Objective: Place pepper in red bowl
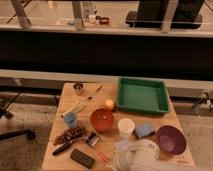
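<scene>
The red bowl [102, 120] stands in the middle of the wooden table [172, 117], and nothing shows inside it. The pepper [102, 156] is a slim orange-red piece lying near the table's front edge, below the bowl. My white arm [137, 156] reaches in from the bottom edge. My gripper [111, 157] is at the arm's left end, right beside the pepper and low over the table. I cannot tell whether it touches the pepper.
A green tray [142, 96] sits at the back right. A purple bowl [171, 139], white cup [126, 127] and blue sponge [144, 131] are right of the red bowl. A yellow-orange fruit [109, 103], blue cup [70, 119], grapes [70, 134], a shiny object [93, 139] and a black block [81, 158] lie around it.
</scene>
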You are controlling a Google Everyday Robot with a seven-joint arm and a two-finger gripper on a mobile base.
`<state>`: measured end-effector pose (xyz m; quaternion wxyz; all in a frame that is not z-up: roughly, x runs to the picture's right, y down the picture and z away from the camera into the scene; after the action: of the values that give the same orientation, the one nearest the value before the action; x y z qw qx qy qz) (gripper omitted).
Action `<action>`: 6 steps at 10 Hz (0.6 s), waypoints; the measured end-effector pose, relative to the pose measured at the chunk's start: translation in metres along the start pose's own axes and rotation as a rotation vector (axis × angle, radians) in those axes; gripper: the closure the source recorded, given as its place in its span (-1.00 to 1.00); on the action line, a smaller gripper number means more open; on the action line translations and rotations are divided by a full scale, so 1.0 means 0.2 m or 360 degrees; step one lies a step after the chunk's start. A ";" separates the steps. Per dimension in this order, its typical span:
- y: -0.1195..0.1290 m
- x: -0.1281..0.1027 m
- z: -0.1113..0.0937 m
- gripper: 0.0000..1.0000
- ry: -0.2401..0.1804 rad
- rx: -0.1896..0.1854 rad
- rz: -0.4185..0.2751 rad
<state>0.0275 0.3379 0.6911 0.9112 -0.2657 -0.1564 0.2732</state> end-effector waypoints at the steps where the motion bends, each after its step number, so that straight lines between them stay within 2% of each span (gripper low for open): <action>1: 0.00 -0.01 -0.02 1.00 -0.0006 0.0006 -0.0008; 6: 0.02 -0.07 -0.14 1.00 -0.0024 0.0035 -0.0048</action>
<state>0.0265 0.3208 0.6647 0.9169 -0.2514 -0.1642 0.2631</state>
